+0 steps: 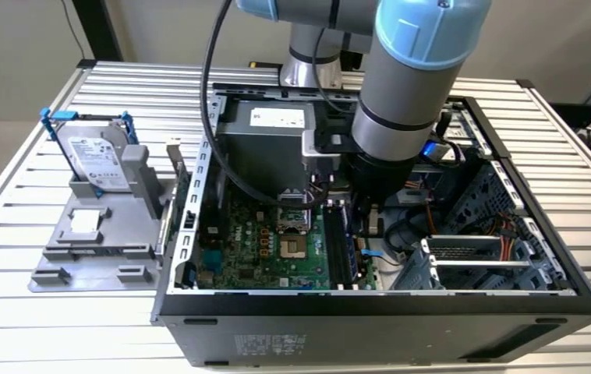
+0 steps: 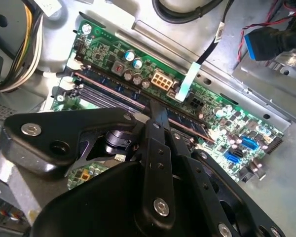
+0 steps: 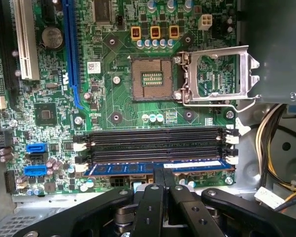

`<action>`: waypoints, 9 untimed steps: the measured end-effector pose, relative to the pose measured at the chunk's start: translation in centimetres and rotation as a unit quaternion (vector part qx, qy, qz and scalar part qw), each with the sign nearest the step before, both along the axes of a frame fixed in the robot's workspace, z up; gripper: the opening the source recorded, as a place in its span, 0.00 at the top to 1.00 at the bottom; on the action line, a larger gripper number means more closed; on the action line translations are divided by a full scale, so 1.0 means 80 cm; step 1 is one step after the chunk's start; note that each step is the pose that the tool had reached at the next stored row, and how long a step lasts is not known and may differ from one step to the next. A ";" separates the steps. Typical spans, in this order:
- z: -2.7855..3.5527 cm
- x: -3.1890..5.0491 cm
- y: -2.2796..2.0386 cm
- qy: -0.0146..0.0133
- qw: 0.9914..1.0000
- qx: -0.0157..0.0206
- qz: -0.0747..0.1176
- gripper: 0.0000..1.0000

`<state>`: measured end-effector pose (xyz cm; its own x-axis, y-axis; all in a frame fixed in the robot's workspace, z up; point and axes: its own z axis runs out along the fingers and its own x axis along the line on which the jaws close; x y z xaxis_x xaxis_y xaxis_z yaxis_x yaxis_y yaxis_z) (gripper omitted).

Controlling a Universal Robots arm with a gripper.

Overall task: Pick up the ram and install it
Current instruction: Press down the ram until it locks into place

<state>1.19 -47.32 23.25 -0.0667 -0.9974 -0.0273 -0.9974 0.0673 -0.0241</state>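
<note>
Slatted metal table (image 1: pixel 46 312) under an open computer case (image 1: pixel 379 312), arm reaching down inside. Down at the board (image 3: pixel 113 98) now: claw (image 3: pixel 163 174) pressed together on the ram (image 3: pixel 158 167), pinching its top edge mid-length. Blue stick sitting along the slot nearest the claw, beside three empty black slots (image 3: pixel 155 143). Open processor socket (image 3: pixel 152 79) just beyond those. Over on the exterior view's left, outside the case, hard drive (image 1: pixel 96 160) standing upright in a grey holder (image 1: pixel 98 249).
</note>
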 end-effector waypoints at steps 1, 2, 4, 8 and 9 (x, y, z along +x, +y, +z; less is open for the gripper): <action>-0.0023 0.000 0.0001 0.000 1.000 0.000 0.000 1.00; -0.0046 0.000 0.0001 0.000 1.000 0.000 0.000 1.00; -0.0091 0.000 0.0001 0.000 1.000 0.000 0.000 1.00; -0.0172 0.000 -0.0001 0.000 1.000 -0.001 0.000 1.00; -0.0192 0.000 -0.0001 0.000 1.000 -0.001 0.000 1.00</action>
<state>1.19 -47.33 21.71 -0.0667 -0.9974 -0.0260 -0.9974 0.0673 -0.0238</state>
